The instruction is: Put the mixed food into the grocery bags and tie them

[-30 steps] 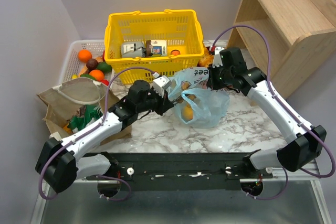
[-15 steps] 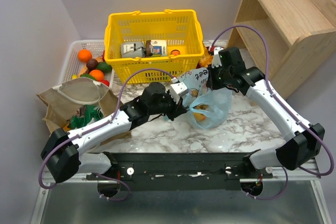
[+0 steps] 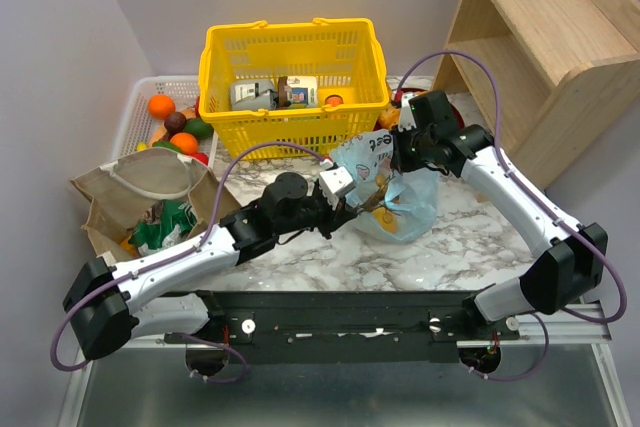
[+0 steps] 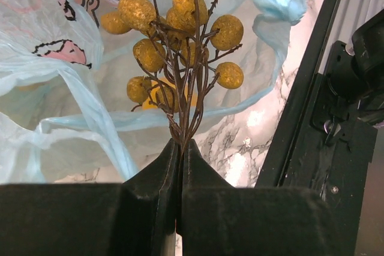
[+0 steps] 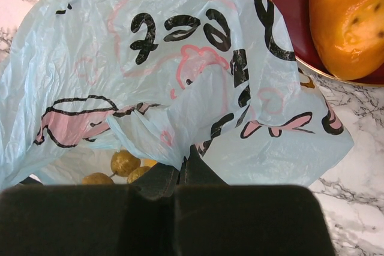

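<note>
The thin light-blue grocery bag [image 3: 412, 205] with pink cartoon print lies on the marble between the arms. My right gripper [image 5: 183, 163] is shut on a fold of its rim [image 5: 180, 76] and holds it up, seen from above as the right gripper [image 3: 402, 155]. My left gripper [image 4: 181, 143] is shut on the brown stems of a bunch of small golden-yellow round fruits [image 4: 174, 34]. The bunch reaches into the bag's open mouth [image 4: 60, 88]. From above the left gripper [image 3: 362, 202] sits at the bag's left edge. The tan bag [image 3: 140, 187] holds green packets [image 3: 165, 222].
A yellow mesh basket [image 3: 295, 77] with cartons stands behind the bag. A white tray [image 3: 135, 112] at the back left holds oranges [image 3: 161, 105] and other fruit. A wooden shelf [image 3: 540, 37] stands at the right. A bread loaf [image 5: 348, 10] lies on a red plate [image 5: 282, 16].
My left arm has swung right and forward, carrying the golden fruit bunch into the blue bag's mouth. The bag has shifted and crumpled a little. The right gripper still grips the rim.
</note>
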`<act>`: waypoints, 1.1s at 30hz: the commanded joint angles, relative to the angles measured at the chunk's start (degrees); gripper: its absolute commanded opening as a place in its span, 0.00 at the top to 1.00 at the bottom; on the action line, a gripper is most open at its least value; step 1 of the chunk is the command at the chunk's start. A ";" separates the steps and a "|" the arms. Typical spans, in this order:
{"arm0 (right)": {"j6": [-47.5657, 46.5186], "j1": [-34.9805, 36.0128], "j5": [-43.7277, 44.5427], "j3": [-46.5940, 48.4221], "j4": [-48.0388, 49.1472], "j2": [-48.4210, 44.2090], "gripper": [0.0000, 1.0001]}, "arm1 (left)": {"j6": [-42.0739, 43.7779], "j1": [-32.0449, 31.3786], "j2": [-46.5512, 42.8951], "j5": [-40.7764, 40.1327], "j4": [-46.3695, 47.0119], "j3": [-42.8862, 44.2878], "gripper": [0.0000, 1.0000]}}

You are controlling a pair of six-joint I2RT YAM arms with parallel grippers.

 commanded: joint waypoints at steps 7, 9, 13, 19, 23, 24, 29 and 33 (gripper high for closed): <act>0.18 -0.24 0.45 1.24 0.09 -1.15 0.99 | -1.45 -1.11 4.31 -13.25 -5.50 2.75 1.00; 0.27 -0.24 0.63 1.06 -0.08 -1.94 0.99 | -2.59 -1.02 4.84 -15.53 -5.69 2.76 1.00; 0.01 -0.24 0.19 0.53 0.00 -3.08 0.99 | -3.30 -0.84 6.68 -16.86 -8.40 4.51 1.00; -0.52 -0.24 -1.57 0.09 0.18 -3.88 0.99 | -3.83 -0.84 10.20 -14.06 -9.03 8.73 1.00; -0.43 -0.24 -1.66 -0.52 0.18 -4.05 0.99 | -4.27 -0.84 11.77 -12.65 -8.23 11.09 1.00; -0.35 -0.24 -1.75 -0.70 0.35 -4.14 0.99 | -4.18 -0.84 12.57 -11.42 -8.93 11.89 1.00; 0.18 -0.24 -3.59 -1.31 1.41 -4.23 0.99 | -1.81 -0.93 16.26 -7.46 -13.24 15.41 0.80; 0.53 -0.24 -4.47 -1.40 2.11 -3.97 0.99 | -0.23 -0.84 13.38 -9.20 -12.72 15.32 0.35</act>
